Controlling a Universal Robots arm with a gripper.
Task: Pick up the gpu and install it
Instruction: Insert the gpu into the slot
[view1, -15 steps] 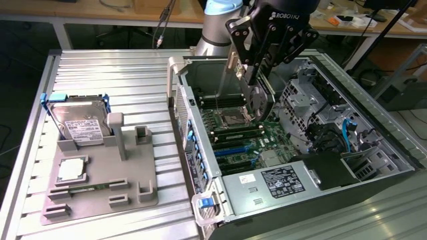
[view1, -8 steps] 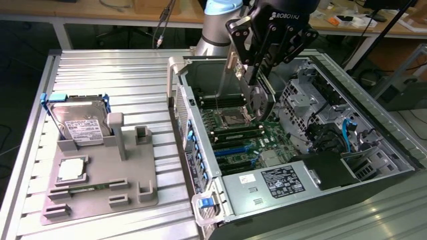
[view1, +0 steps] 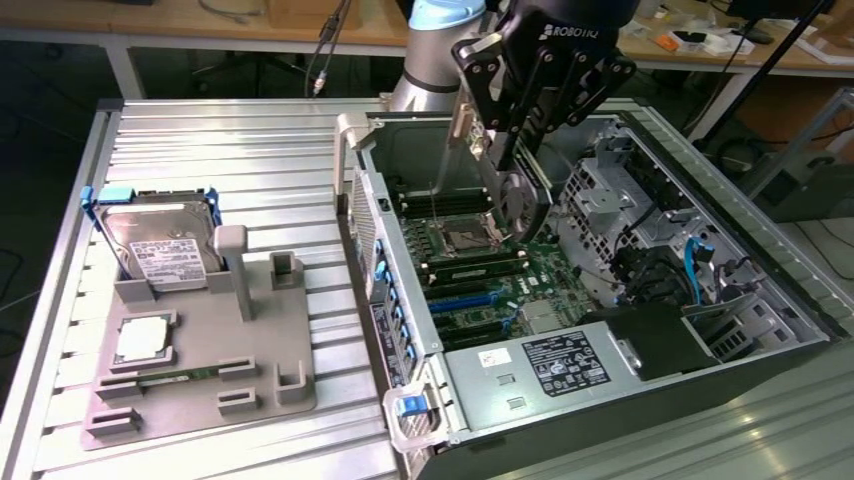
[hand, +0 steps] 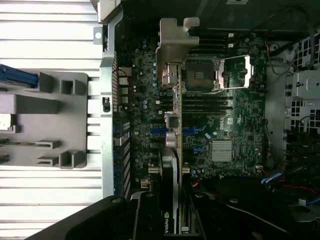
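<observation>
Overhead, the pincer (view1: 518, 150), clamped on the gpu (view1: 523, 205), holds it above the motherboard (view1: 474, 262); best kept upright, lowered squarely.

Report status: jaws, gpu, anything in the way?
Gripper jaws shut on gpu. Gpu upright above motherboard, inside open case. No obstruction seen beneath.

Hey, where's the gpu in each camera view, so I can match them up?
Exterior view: gpu hangs upright from the tool above the open computer case, upper centre.
Wrist view: gpu edge-on over the motherboard, its silver bracket beside the CPU socket.
Shared landmark: the CPU socket.
</observation>
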